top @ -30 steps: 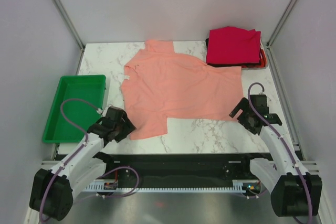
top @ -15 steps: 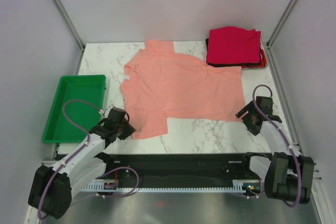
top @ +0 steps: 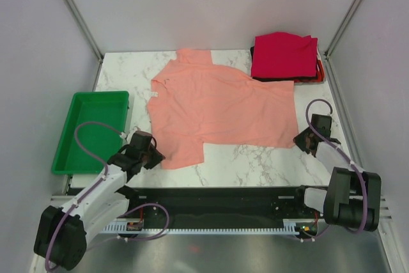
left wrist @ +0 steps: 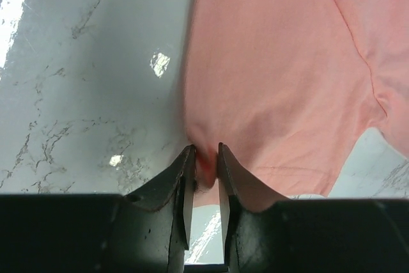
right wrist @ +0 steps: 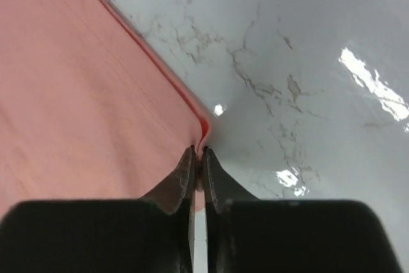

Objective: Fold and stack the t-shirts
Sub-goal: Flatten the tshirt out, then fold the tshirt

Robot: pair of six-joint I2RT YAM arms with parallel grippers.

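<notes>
A salmon-pink t-shirt lies spread flat on the marble table, its collar toward the left. My left gripper is shut on the near left corner of that t-shirt, the cloth bunched between its fingertips. At the near right corner my right gripper is shut on the shirt's edge, a small fold pinched in its jaws. A stack of folded t-shirts, crimson on top with orange-red and black edges below, rests at the back right.
A green tray sits at the table's left edge, beside my left arm. Metal frame posts rise at the back corners. Bare marble shows between the shirt's side and the near edge.
Both grippers have closed on the salmon-pink shirt's near corners. The right gripper has also moved right and toward the corner, its arm drawn in closer to the right edge.
</notes>
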